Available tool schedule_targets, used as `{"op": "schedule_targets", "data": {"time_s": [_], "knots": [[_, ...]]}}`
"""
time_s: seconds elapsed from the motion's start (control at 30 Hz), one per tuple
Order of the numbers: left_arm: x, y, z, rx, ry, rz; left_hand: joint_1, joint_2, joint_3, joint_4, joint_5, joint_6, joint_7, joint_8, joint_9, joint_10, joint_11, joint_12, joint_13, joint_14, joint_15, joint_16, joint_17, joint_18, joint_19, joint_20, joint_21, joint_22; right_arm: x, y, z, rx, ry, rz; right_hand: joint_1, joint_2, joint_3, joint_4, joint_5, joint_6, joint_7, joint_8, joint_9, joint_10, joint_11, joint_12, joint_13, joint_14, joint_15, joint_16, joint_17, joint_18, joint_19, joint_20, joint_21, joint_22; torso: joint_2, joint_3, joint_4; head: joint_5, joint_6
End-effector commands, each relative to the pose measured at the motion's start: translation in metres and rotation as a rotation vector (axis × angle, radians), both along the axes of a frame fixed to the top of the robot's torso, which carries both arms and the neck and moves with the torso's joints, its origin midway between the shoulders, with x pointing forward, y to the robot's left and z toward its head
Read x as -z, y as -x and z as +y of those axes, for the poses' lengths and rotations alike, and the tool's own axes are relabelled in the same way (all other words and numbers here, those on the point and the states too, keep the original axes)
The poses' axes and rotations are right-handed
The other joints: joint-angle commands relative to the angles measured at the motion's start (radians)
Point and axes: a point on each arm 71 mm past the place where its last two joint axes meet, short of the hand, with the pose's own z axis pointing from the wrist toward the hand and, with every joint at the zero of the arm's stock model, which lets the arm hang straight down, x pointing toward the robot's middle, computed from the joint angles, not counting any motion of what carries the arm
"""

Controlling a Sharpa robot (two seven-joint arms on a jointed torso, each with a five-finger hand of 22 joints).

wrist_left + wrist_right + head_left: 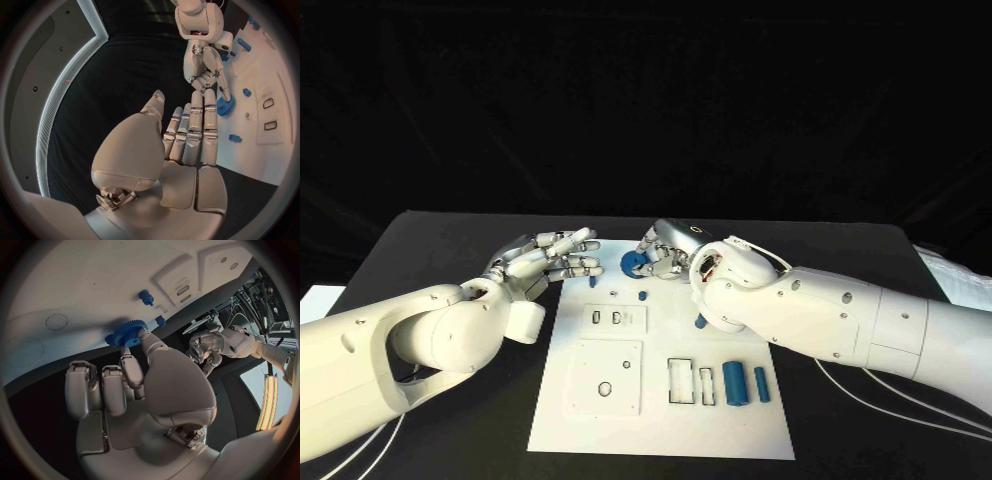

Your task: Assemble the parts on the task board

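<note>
the white task board (589, 420) lies in the lower middle of the head frame on the black table (444, 240), and both hands meet just above its upper edge. the right hand (669, 250), a little right of centre, pinches a blue gear (635, 264) between thumb and a fingertip at the board's top edge; in the right wrist view the toothed gear (127, 333) sits at the tip of the thumb with a finger against it, the other fingers hanging apart below. the left hand (545, 260), left of centre, holds nothing, its fingers stretched out and slightly spread toward the gear. in the left wrist view its fingertips (209, 100) come close to the gear (224, 106); contact cannot be told. lower right on the board two blue cylinders (734, 383) lie side by side next to a rectangular slot (681, 380), and small blue pegs (643, 295) stand near the top.
</note>
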Motion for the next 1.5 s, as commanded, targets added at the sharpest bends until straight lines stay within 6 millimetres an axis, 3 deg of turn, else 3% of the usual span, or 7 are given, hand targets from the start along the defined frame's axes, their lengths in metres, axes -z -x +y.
{"op": "schedule_targets", "data": {"time_s": [0.03,0.43,0.83,1.03,1.2,1.27,1.5], "knots": [[-0.001,0.001,-0.002,0.017,0.006,-0.007,0.002,0.003,0.001,-0.006,0.003,-0.004,0.0,0.002,0.0,-0.006,0.001,0.004,-0.001,-0.009,-0.001,0.004,0.002,0.008,-0.008,0.002,0.006,0.001,0.001,-0.001,0.002,0.003,0.031,-0.009,0.003,-0.018,0.0,0.002,-0.002,-0.051,0.011,-0.005,-0.013,-0.011,0.009,-0.014,-0.01,0.066,0.003,-0.006,0.081,-0.009,-0.009,0.002,-0.004,-0.001,0.0,0.0002,0.0007,0.001,0.0],[-0.001,0.001,-0.002,0.021,0.004,-0.001,0.002,0.003,0.001,-0.006,0.003,-0.004,0.0,0.002,0.0,-0.006,0.001,0.004,-0.001,-0.009,-0.001,0.004,0.002,0.008,-0.008,0.002,0.006,0.001,0.004,-0.003,0.005,0.008,0.046,0.001,-0.047,-0.05,-0.066,0.041,0.033,-0.145,0.029,-0.004,-0.013,-0.061,0.027,-0.091,-0.07,0.06,0.02,-0.025,0.057,0.001,-0.039,0.018,-0.027,-0.047,0.0,0.0005,-0.0004,0.001,0.0],[-0.001,0.001,-0.001,0.02,0.003,-0.001,0.002,0.003,0.001,-0.006,0.003,-0.004,0.0,0.002,0.0,-0.006,0.001,0.004,-0.001,-0.009,-0.001,0.004,0.002,0.008,-0.008,0.002,0.006,0.001,-0.005,0.012,-0.006,-0.027,-0.056,-0.054,-0.042,-0.042,-0.089,0.057,0.066,-0.133,0.026,0.003,-0.008,-0.053,0.025,-0.077,-0.064,0.06,0.018,-0.026,0.057,0.0,-0.034,0.019,-0.026,-0.043,-0.001,0.0016,-0.0002,0.005,0.0],[-0.001,0.001,0.0,0.018,0.003,-0.002,0.002,0.003,0.001,-0.006,0.003,-0.004,0.0,0.002,0.0,-0.006,0.001,0.004,-0.001,-0.009,-0.001,0.004,0.002,0.008,-0.008,0.002,0.006,0.001,-0.011,0.027,-0.037,-0.084,-0.178,-0.013,-0.005,-0.025,-0.084,0.044,0.086,-0.115,0.022,0.006,-0.006,-0.048,0.02,-0.067,-0.058,0.061,0.014,-0.026,0.057,0.001,-0.035,0.016,-0.027,-0.046,-0.003,0.0017,-0.0029,0.007,0.001],[-0.001,0.001,0.001,0.015,0.003,-0.003,0.001,0.003,0.001,-0.006,0.003,-0.004,0.0,0.002,0.0,-0.006,0.001,0.005,-0.001,-0.01,-0.001,0.004,0.003,0.008,-0.009,0.002,0.006,0.001,-0.016,0.033,-0.073,-0.138,-0.255,0.072,0.033,-0.017,-0.077,0.018,0.086,-0.094,0.02,0.013,-0.004,-0.027,0.018,-0.022,-0.025,0.069,0.012,-0.005,0.092,-0.006,-0.012,0.013,-0.012,-0.012,-0.004,0.008,-0.0109,0.011,0.005],[-0.001,0.001,0.002,0.014,0.003,-0.005,0.001,0.003,0.001,-0.006,0.003,-0.004,0.0,0.002,0.0,-0.006,0.001,0.005,-0.001,-0.01,-0.001,0.004,0.003,0.008,-0.009,0.002,0.006,0.001,-0.017,0.033,-0.096,-0.144,-0.278,0.102,0.041,-0.02,-0.079,0.009,0.085,-0.091,0.019,0.013,-0.004,-0.024,0.017,-0.015,-0.019,0.071,0.012,0.0,0.099,-0.008,-0.006,0.012,-0.008,-0.004,-0.007,0.0116,-0.0171,0.01,0.007],[0.0,0.001,0.001,0.017,0.004,-0.005,0.001,0.003,0.001,-0.007,0.003,-0.004,0.0,0.002,0.001,-0.006,0.001,0.006,0.0,-0.011,-0.001,0.004,0.003,0.008,-0.009,0.002,0.006,0.001,-0.014,0.023,-0.154,-0.057,-0.33,0.145,0.053,-0.023,-0.081,-0.003,0.086,-0.087,0.019,0.013,-0.005,-0.021,0.017,-0.008,-0.014,0.07,0.011,0.0,0.099,-0.009,-0.004,0.012,-0.006,-0.001,-0.012,0.0193,-0.0283,0.013,0.01]]}}
